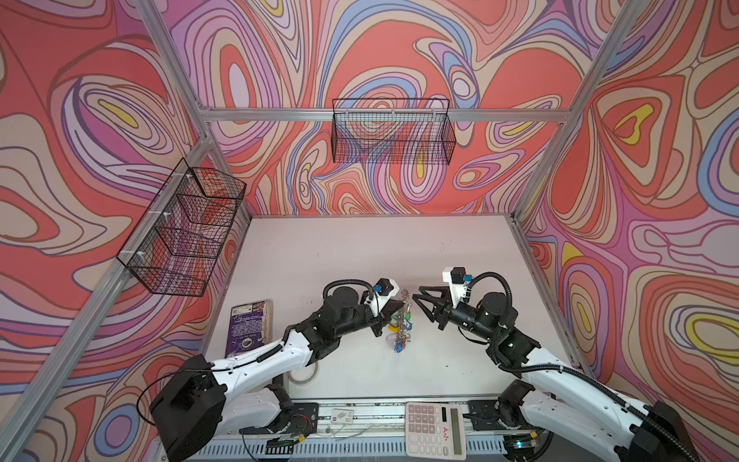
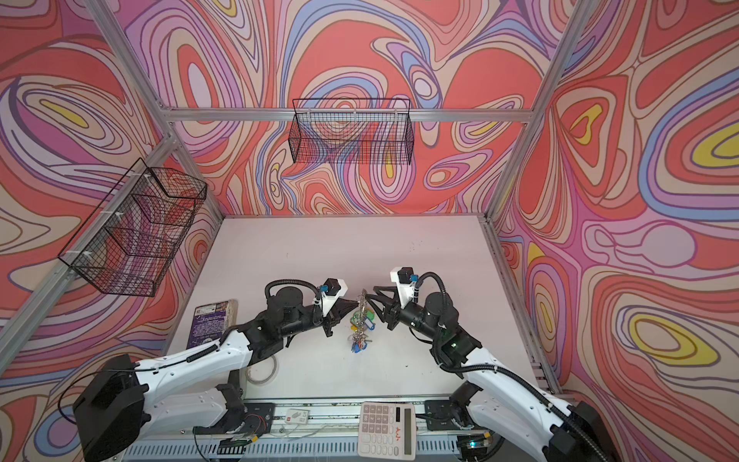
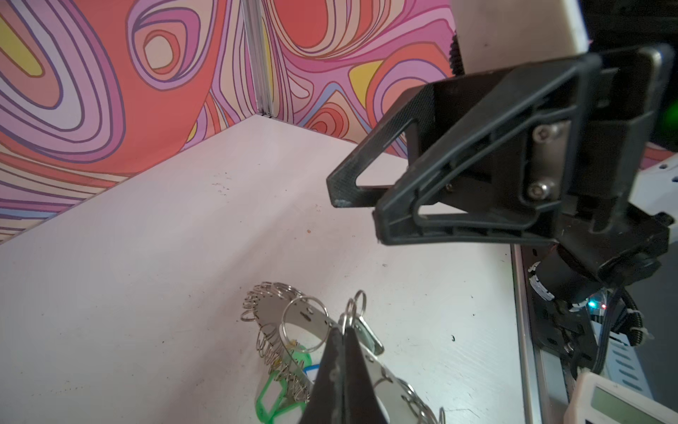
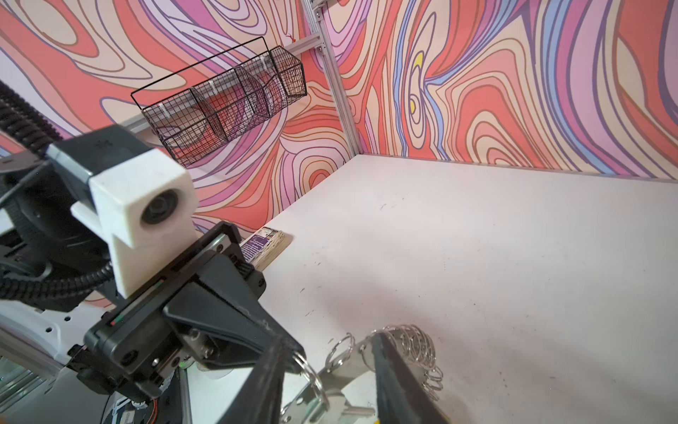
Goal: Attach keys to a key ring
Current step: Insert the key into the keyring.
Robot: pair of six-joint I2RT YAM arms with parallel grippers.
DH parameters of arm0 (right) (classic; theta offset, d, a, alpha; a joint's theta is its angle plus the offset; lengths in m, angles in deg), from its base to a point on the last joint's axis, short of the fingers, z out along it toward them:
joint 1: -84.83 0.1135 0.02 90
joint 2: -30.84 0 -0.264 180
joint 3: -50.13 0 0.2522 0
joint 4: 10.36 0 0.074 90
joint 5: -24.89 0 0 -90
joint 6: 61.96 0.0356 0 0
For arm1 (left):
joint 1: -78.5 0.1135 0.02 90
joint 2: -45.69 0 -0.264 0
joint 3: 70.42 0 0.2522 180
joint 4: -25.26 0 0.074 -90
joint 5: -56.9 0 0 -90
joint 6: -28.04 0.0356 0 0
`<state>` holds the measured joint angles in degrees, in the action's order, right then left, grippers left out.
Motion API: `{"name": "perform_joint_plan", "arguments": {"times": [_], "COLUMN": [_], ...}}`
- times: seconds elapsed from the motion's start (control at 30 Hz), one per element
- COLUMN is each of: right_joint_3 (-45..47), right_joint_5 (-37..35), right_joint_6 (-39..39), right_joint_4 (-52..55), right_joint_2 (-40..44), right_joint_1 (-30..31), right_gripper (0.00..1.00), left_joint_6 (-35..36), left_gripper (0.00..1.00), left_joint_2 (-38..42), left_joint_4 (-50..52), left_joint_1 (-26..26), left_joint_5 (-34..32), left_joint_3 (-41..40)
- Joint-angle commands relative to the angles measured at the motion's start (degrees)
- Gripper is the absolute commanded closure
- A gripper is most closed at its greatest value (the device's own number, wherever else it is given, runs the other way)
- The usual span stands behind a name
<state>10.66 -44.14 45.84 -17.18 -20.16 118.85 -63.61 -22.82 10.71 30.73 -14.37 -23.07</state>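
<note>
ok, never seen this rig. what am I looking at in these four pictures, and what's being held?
Two robot arms with two-finger grippers over a white table. Two pictures come from an overhead stereo camera, two from cameras on the wrists. The left gripper is shut on the key ring, a flat silver ring fringed with small split rings, held up with tagged keys hanging below. The right gripper is open close by, holding nothing. Also: a purple book, a tape roll partly under the left arm, a calculator on the front rail.
</note>
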Motion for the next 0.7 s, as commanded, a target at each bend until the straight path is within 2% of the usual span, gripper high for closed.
{"name": "perform_joint_plan", "arguments": {"times": [0.0, 0.13, 0.3, 0.47, 0.57, 0.67], "right_joint_3": [-2.1, -2.2, -3.1, -2.6, -2.3, -2.6], "right_joint_5": [-0.2, 0.7, 3.0, 1.3, 1.6, 4.0], "right_joint_6": [1.2, 3.4, 4.1, 4.0, 4.9, 6.3], "right_joint_4": [3.1, 3.2, 4.8, 6.5, 5.7, 4.8], "right_joint_2": [0.3, 0.4, -0.7, 0.1, 0.9, 0.0], "right_joint_1": [-0.9, -4.1, -5.4, -5.7, -6.7, -8.9], "right_gripper": [0.58, 0.52, 0.55, 0.58, 0.57, 0.56], "left_joint_6": [-4.2, -5.5, -6.4, -8.1, -9.9, -10.8], "left_gripper": [1.00, 1.00, 1.00, 1.00, 1.00, 1.00], "left_joint_2": [-0.5, -3.0, -4.3, -3.0, -3.7, -5.4], "left_joint_4": [-17.5, -22.1, -22.0, -20.0, -23.9, -28.9], "left_joint_1": [-1.4, -2.4, -3.0, -3.0, -3.4, -3.9], "left_joint_5": [-3.0, -4.4, -6.3, -7.8, -6.3, -8.0], "left_joint_3": [-1.0, -1.3, -0.5, 0.5, -0.2, -1.1]}}
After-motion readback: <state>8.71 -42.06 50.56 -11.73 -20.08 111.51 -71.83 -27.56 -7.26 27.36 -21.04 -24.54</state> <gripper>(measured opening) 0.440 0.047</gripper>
